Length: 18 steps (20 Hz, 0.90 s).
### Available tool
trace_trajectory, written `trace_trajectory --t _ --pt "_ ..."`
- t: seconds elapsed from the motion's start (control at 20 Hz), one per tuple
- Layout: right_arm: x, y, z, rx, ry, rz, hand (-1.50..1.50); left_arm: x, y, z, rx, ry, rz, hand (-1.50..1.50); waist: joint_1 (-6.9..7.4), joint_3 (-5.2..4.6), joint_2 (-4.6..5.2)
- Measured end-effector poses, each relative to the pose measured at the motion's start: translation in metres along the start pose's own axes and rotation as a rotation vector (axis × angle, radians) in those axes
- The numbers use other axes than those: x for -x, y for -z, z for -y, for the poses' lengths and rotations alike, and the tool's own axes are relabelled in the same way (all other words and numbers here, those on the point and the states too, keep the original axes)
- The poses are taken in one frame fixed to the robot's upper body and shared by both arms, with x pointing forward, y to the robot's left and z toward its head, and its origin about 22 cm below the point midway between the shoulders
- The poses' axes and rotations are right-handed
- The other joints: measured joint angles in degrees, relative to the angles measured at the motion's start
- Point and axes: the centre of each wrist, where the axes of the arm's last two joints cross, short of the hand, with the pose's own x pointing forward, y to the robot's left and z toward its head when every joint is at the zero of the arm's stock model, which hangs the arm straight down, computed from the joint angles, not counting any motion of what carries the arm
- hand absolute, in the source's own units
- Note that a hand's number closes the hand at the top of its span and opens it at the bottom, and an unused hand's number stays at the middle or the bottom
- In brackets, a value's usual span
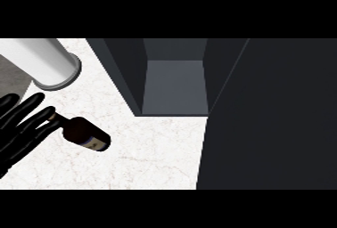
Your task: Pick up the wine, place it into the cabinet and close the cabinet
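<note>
The wine bottle (84, 133) is dark with a pale label near its base. It shows on the white marble counter (151, 156) at the left, its neck pointing to the upper left. My left hand (20, 127) comes in from the left edge with straight fingers spread beside the bottle's neck, fingertips touching or overlapping it. The cabinet (174, 84) stands open at the upper middle, its grey inside bare. Its dark door (270, 116) is swung open and fills the right side. My right hand is out of view.
A white cylinder with a grey rim (51, 62) stands at the upper left, just behind my left hand. Bare counter lies between the bottle and the cabinet's front edge.
</note>
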Motion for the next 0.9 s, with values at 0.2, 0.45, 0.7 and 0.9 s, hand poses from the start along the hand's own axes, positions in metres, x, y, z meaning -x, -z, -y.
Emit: trace_trajectory --t 0.2,0.45,0.7,0.9 --pt "-0.005 0.003 0.002 0.007 -0.017 -0.002 -1.5 -0.008 -0.003 -0.009 -0.004 0.014 0.025 -1.5 -0.07 0.0 0.03" --pt "-0.008 0.005 0.002 0.015 -0.017 -0.005 -1.5 -0.016 -0.007 -0.028 -0.022 0.033 0.029 -1.5 -0.17 0.0 0.05" --pt "-0.009 0.005 -0.002 0.005 -0.001 -0.011 -1.5 -0.016 -0.004 -0.045 -0.053 0.035 0.016 -1.5 -0.3 0.0 0.05" --pt "-0.015 0.01 0.001 0.016 -0.019 -0.011 -1.5 -0.013 -0.001 -0.062 -0.077 0.039 -0.012 -1.5 -0.39 0.0 0.08"
